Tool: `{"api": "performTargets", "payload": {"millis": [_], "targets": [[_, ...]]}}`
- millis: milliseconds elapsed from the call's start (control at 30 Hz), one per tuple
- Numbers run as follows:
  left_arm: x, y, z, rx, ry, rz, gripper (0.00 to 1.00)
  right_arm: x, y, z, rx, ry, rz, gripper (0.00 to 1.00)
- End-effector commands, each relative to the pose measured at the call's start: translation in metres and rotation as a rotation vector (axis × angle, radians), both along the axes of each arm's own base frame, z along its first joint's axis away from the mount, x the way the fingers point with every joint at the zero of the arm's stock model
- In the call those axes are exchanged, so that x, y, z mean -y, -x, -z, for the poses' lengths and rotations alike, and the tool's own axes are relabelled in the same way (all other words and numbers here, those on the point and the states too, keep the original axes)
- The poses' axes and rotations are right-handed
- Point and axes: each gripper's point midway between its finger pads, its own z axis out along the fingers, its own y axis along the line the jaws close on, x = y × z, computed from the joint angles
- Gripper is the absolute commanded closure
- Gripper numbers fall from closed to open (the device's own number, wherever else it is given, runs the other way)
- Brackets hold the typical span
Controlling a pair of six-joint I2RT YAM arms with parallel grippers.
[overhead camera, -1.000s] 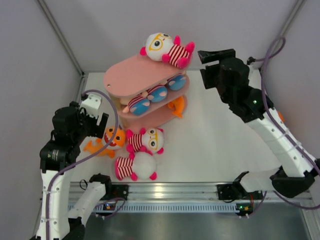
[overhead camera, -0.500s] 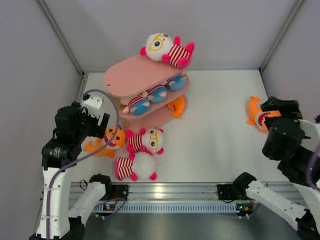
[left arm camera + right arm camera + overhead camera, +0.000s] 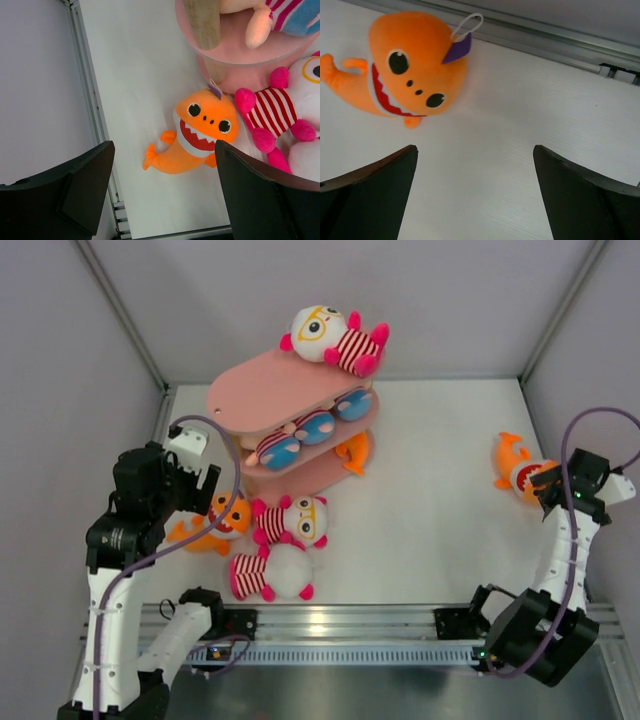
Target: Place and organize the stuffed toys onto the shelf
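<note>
Left gripper and right gripper gape wide, empty. The right should centre over the orange fish toy, upper left.

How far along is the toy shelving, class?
Done: a white toy tops the shelf, blue-shorted dolls lie on the middle tier, a fish sits lowest. In hand: nothing; left gripper and right gripper are open. Left: the left fish, right fish and two white toys on the table.
</note>
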Motion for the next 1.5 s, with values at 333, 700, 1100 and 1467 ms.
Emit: {"api": "performTargets", "payload": {"millis": [333,700,1100,1467], "targets": [[-0.011,-0.010,-0.007,-0.020,-0.057,-0.041,0.13,0.042,-0.069,0.043,0.149,-0.083,-0.189,0.01],[-0.013,-0.010,-0.009,-0.073,-0.067,-0.055,0.14,0.050,-0.073,0.091,0.044,-0.115,-0.236,0.81],[0.003,0.000,-0.023,-0.081,-0.016,0.030,0.15,-0.024,-0.073,-0.038,0.181,0.129,-0.512,1.00],[0.055,0.025,-0.044,-0.085,0.135,0.302,0.19,-0.164,-0.028,-0.126,0.026,0.268,-1.135,1.00]]}}
